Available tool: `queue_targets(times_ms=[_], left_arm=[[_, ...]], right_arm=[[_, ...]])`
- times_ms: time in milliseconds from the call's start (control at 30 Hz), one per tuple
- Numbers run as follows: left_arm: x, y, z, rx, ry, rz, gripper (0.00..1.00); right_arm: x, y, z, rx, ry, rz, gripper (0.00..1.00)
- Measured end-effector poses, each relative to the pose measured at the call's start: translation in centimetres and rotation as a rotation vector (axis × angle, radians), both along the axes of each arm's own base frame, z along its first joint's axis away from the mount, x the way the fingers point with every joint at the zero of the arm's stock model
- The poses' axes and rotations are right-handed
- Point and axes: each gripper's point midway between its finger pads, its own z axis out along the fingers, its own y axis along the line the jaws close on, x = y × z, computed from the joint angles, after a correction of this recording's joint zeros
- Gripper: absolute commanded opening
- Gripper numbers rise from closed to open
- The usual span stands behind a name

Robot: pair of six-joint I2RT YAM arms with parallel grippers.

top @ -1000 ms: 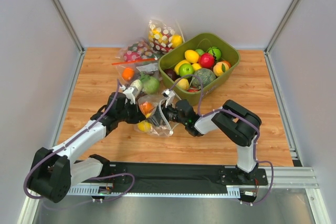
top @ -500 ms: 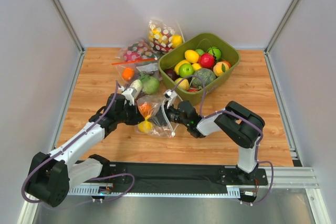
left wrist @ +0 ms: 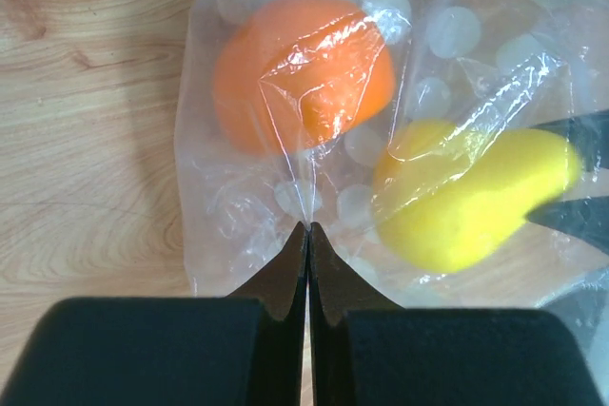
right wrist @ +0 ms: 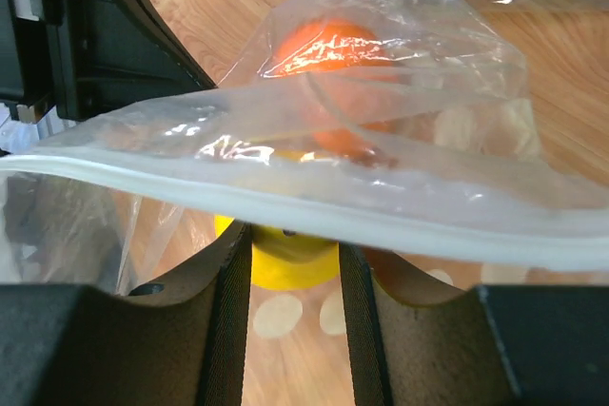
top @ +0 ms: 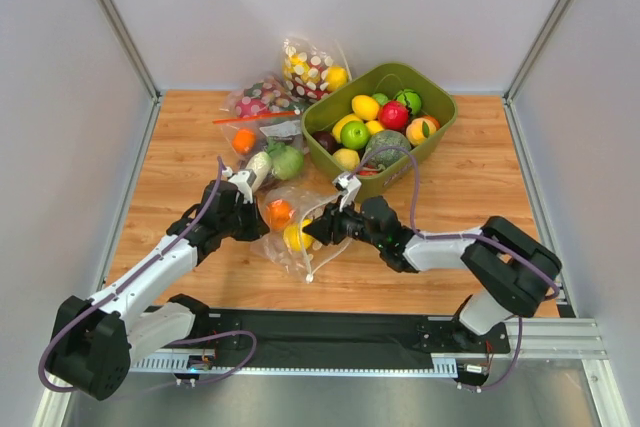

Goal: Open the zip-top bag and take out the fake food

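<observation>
- Behind both pincers, at the near edge, lies a flat black mounting plate (top: pixel 330 332). Ahead of it spreads a table (top: pixel 170 157) of warm, grained wood planks.
- The left pincer (left wrist: pixel 306 230) is closed tight, its pointed dark tips nipping a crease of the zip-top bag (top: pixel 290 259).
- The bag lies on the wood between the two pincers. It is clear, crinkled, glossy film with white dots, and its pale zip strip runs across just above the right pincer's fingers.
- The right pincer (right wrist: pixel 293 240) is inside the bag's mouth, its fingers clasping a smooth yellow fruit (left wrist: pixel 457 202).
- A round orange fruit (left wrist: pixel 295 64) sits in the bag just ahead of the left pincer, beside the yellow one.
- Beyond the right pincer stands a green plastic bin (top: pixel 443 112) heaped with fruit. Beyond the left pincer are more filled bags (top: pixel 262 112).
- Plain white walls (top: pixel 300 7) with metal framing close the far side and both flanks.
</observation>
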Motion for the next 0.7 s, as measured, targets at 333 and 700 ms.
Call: queue_targets(times_ms=[333,700], left_arm=[[-0.1,0.3,-0.3,0.016,0.008,0.011,0.0],[-0.2,0.4,-0.2,0.023,0.013,0.012,0.0]], right_arm=[[-1.6,-3.8,5.3,-0.03,-0.097,-0.025,0.07],[-3.6,-8.3,10.1,-0.118,-0.148,-0.034,0.07]])
